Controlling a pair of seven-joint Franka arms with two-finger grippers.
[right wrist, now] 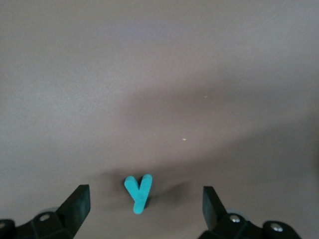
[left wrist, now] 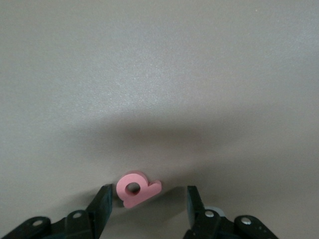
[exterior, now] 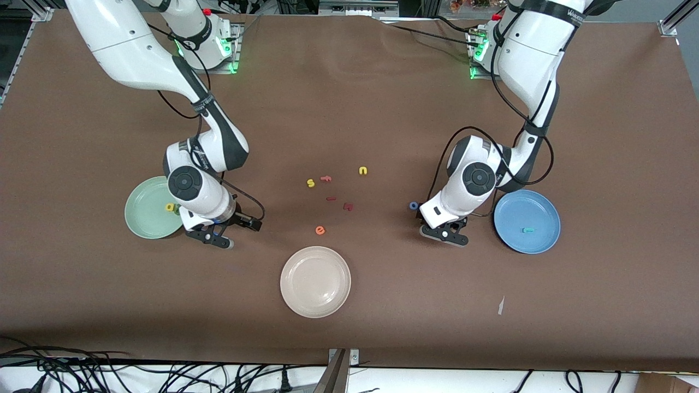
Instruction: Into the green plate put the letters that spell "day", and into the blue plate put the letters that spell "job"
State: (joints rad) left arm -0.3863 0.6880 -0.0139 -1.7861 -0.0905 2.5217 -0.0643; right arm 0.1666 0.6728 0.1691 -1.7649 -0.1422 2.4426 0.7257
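My left pincer [left wrist: 147, 206] hangs low over the table [exterior: 382, 98], fingers apart with the pink-red "b" [left wrist: 136, 188] lying flat between them, untouched as far as I can tell. I judge the gap is kept narrow because the piece is tiny. The letter is a small blocky shape with a round hole. Just beside this pincer, toward the left arm's end of the table, sits the blue plate [exterior: 540, 240], with the teal hooked "j" [exterior: 526, 230] already in it. The blue ring "o" [exterior: 413, 206] lies on the bare table on the pincer's inward side.

My right pincer [right wrist: 144, 206] stands spread wide over the teal "y" [right wrist: 138, 192], which lies flat between the fingers, well clear of both. It is a slim forked piece. Next to it, toward the right arm's end, the green plate [exterior: 143, 224] holds the yellow "a" [exterior: 170, 207]; an olive-green bit beside it may be the "d", but the arm mostly hides it.
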